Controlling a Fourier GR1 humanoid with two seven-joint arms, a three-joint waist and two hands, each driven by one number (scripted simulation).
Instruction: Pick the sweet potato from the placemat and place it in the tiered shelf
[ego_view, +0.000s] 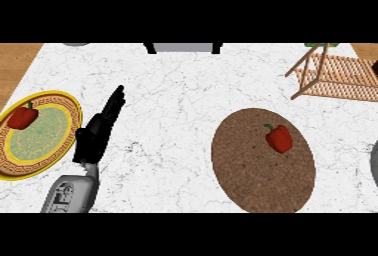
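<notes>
A red, pepper-shaped vegetable with a green stem (278, 138) lies on the upper right part of the brown oval placemat (258, 175). The wooden tiered shelf (336, 75) stands at the far right corner of the counter, beyond the placemat. My left hand (100, 132) is open at the left, with straight fingers pointing away over the white counter, well to the left of the placemat and touching nothing. My right hand does not show.
A yellow-rimmed patterned plate (40, 150) at the left edge holds a second red vegetable (23, 117). A grey shape (374, 162) pokes in at the right edge. A dark-legged grey object (183, 47) stands at the back edge.
</notes>
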